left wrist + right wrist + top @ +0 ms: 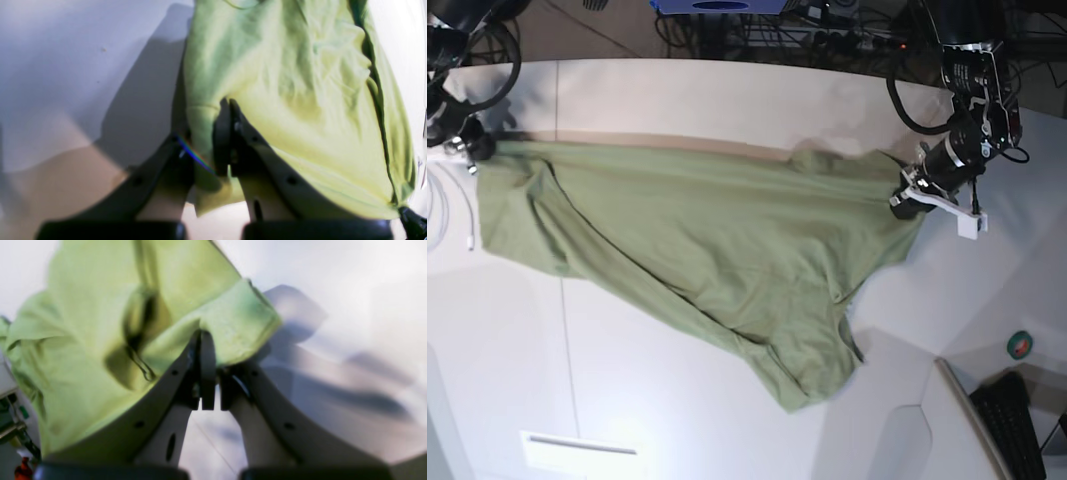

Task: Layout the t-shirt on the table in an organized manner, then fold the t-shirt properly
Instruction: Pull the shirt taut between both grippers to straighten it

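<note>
The olive-green t-shirt (717, 230) is stretched across the white table (727, 400) between both arms, its lower part sagging toward the front in a point. In the base view my left gripper (905, 203) pinches the shirt's right end. My right gripper (474, 150) holds the left end by the table's edge. The left wrist view shows the left gripper (229, 106) shut on a fold of the t-shirt (300, 83) above the table (66, 66). In the right wrist view the right gripper (204, 336) is shut on a hemmed edge of the t-shirt (83, 323).
A green tape roll (1021, 345) and a black keyboard (1017, 420) lie at the front right, on the tabletop. White cables (442, 200) hang at the left edge. Dark cables and equipment (757, 25) line the back. A thin seam (567, 350) crosses the table.
</note>
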Action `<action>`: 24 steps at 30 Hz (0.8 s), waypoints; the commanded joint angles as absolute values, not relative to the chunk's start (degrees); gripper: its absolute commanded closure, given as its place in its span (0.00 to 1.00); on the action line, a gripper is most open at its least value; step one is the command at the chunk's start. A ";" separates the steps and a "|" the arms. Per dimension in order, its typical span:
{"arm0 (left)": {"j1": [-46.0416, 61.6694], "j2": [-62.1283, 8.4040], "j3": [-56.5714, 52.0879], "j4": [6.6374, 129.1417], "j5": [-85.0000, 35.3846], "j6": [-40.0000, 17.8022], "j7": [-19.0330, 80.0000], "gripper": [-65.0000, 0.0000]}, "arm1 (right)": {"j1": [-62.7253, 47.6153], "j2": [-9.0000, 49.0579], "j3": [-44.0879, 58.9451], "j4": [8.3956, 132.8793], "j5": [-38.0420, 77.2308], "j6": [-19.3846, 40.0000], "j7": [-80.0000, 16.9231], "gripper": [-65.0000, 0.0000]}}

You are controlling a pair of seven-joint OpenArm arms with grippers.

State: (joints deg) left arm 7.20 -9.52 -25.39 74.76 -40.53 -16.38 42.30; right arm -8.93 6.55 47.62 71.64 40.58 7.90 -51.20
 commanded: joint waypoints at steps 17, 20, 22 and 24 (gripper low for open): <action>14.11 -10.33 -25.71 81.80 -41.10 -16.13 40.84 1.00 | -8.48 7.43 47.69 72.66 30.37 7.43 -50.15 1.00; 14.46 -10.24 -25.71 81.80 -41.10 -16.13 40.84 1.00 | -8.48 7.43 47.69 72.66 30.37 7.43 -50.15 1.00; 14.55 -10.24 -25.71 81.98 -41.10 -16.13 40.84 1.00 | -8.48 7.43 47.69 72.66 30.29 7.43 -50.15 1.00; 14.55 -10.24 -25.71 82.15 -41.10 -16.13 40.84 1.00 | -8.48 7.43 47.69 72.66 30.20 7.43 -50.15 1.00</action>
